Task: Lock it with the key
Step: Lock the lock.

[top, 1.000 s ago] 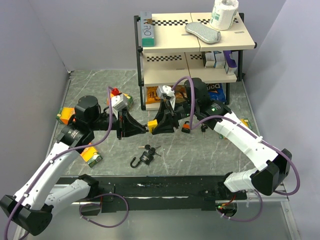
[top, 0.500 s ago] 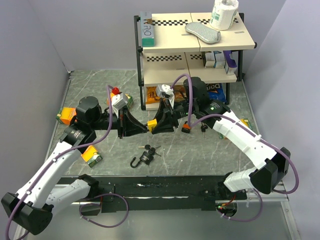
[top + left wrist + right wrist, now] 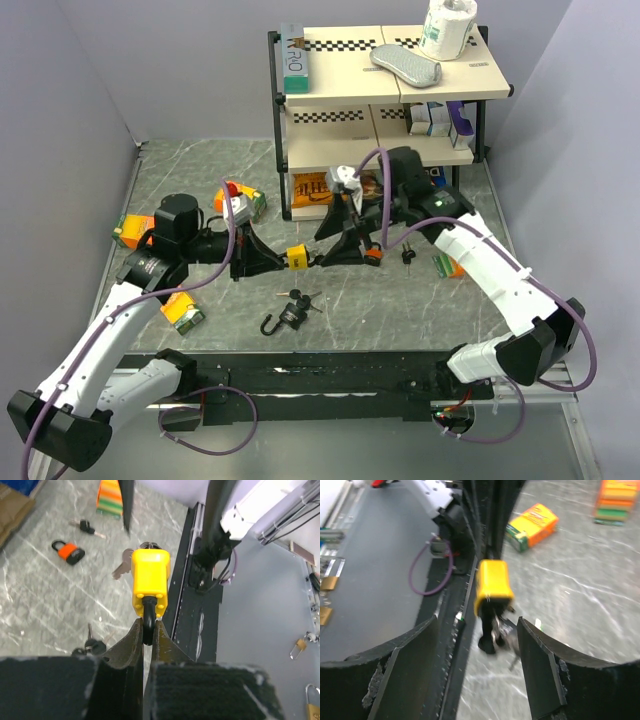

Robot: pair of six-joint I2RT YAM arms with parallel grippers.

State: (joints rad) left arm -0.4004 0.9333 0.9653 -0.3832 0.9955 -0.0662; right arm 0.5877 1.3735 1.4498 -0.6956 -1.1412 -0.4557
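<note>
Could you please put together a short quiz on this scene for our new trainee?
1. Multiple choice: the left gripper grips the yellow padlock by its: A) body, B) shackle, C) base.
2. True or false: the right gripper is shut.
3. Fill in: the loose padlock lying on the table is ____ in colour.
Key: 1 B; 2 false, its jaws stand open; 3 orange.
</note>
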